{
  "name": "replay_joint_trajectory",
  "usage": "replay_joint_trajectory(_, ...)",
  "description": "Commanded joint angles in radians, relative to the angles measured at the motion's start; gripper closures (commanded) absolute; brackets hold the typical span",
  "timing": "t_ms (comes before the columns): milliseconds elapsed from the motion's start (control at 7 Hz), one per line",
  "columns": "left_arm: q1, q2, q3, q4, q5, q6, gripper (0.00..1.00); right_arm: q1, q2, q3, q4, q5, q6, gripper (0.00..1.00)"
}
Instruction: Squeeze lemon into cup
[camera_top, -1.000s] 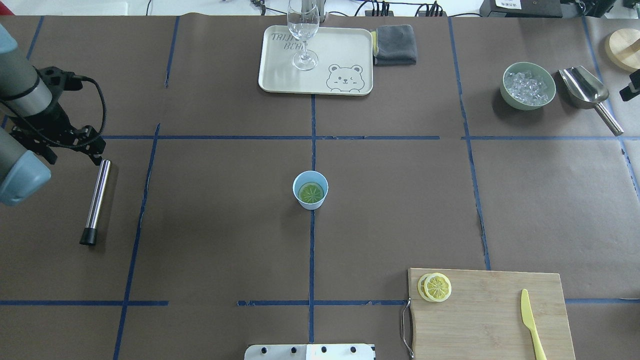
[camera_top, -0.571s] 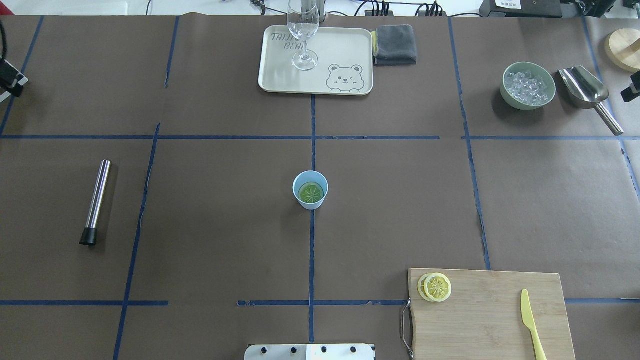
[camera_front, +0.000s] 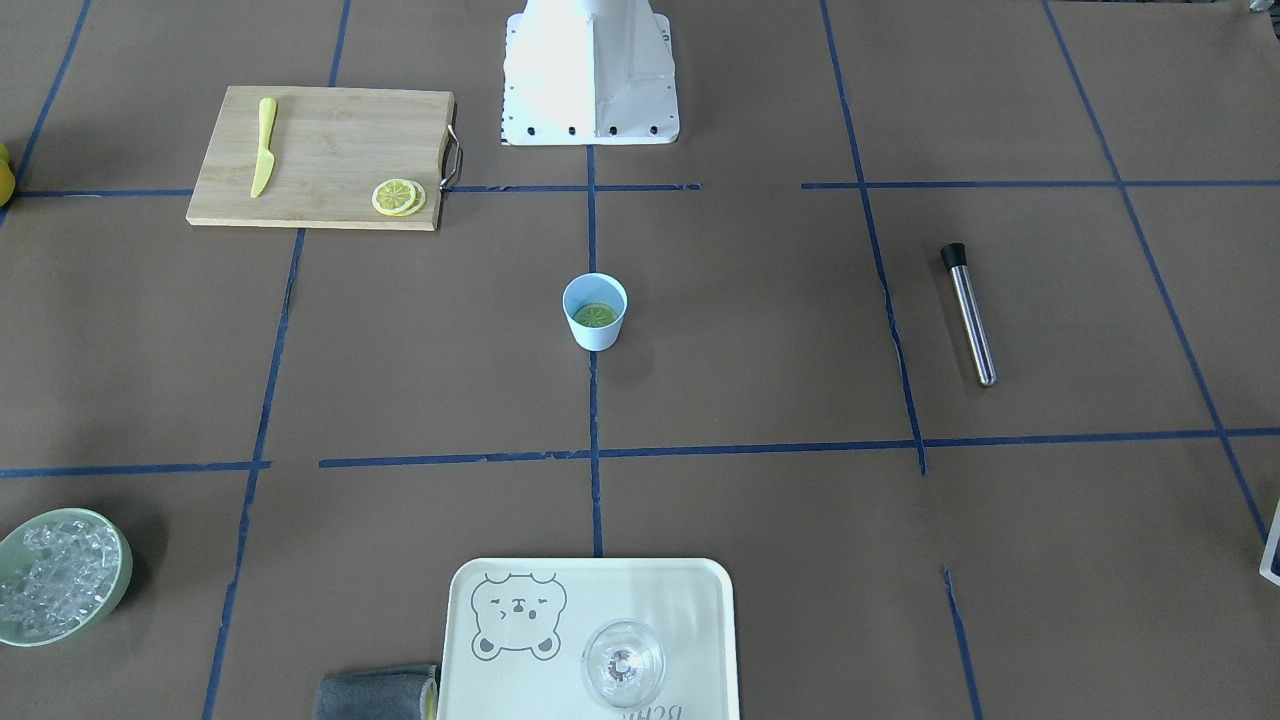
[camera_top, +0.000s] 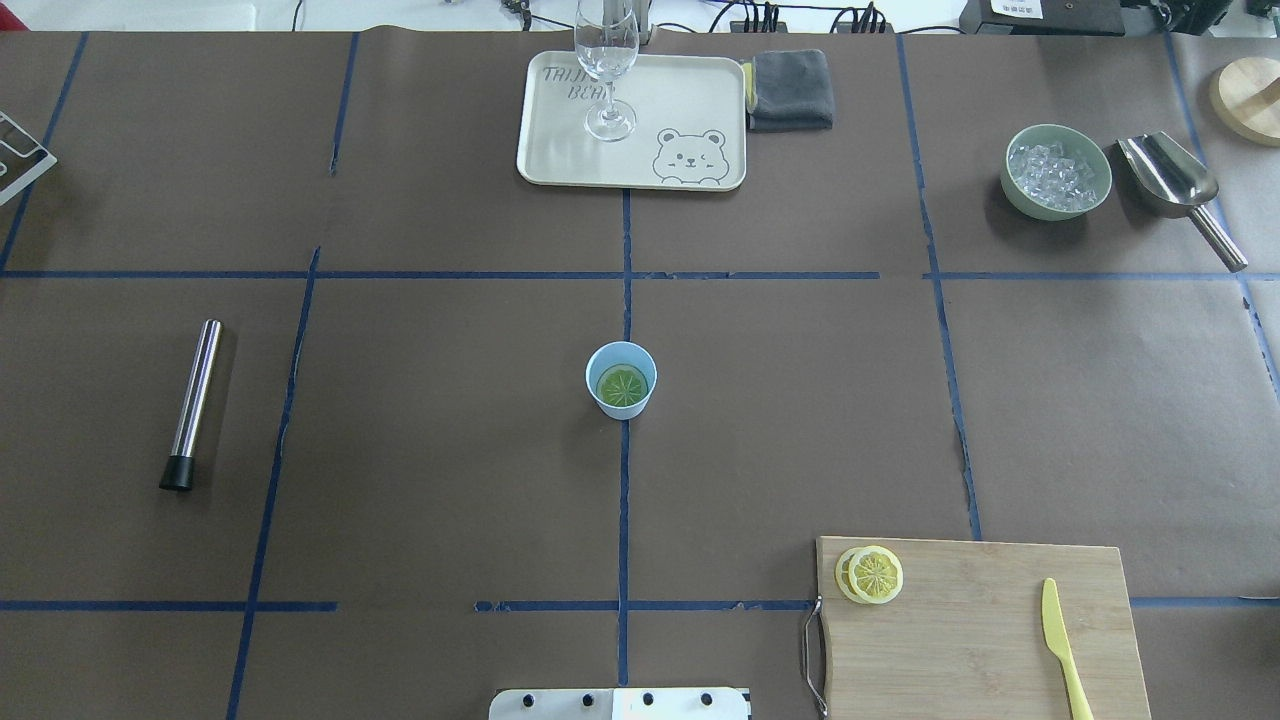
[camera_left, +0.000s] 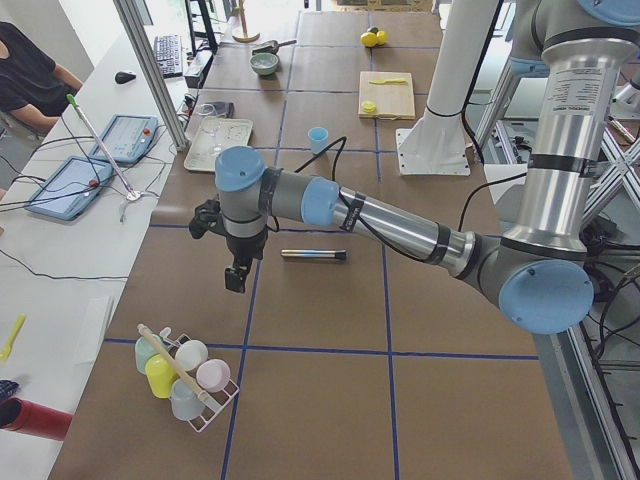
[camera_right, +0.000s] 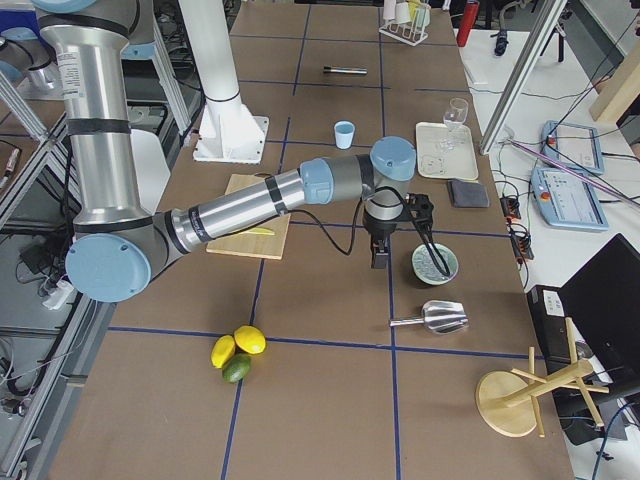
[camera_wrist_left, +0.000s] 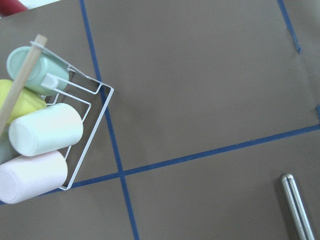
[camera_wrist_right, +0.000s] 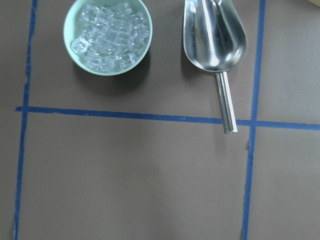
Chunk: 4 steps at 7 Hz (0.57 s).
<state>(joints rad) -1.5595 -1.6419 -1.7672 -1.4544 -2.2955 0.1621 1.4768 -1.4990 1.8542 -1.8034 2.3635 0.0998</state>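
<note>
**Lemon (camera_top: 621, 385) seen lying in the cup (camera_top: 603, 402)**

The left jaws are opened wide. They are hung above the counter (camera_top: 450, 450) between a steel bar (camera_left: 313, 255) and a rack of cups (camera_left: 185, 380). The right jaws are opened wide too; they are held close to a green bowl of ice (camera_right: 436, 263). The lemon is laid flat inside the cup at the counter's centre. From the cup, viewed overhead, the bar is found at 9 o'clock, a tray (camera_top: 700, 90) at 12 and a cutting board (camera_top: 980, 640) at 4.
</note>
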Motion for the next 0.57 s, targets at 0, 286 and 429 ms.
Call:
replay_joint_trajectory(0,-0.025,0.144,0.096,-0.195,-0.031,0.039,0.00,0.078,-0.036,-0.072,-0.001,0.007,-0.095,0.00)
replay_joint_trajectory(286,-0.022,0.140,0.110,-0.251,-0.036,0.007,0.00,0.088,-0.079,-0.067,0.001,0.014,-0.107,0.00)
replay_joint_trajectory(429,-0.021,0.134,0.095,-0.256,-0.035,-0.112,0.00,0.088,-0.092,-0.073,0.001,0.014,-0.109,0.00)
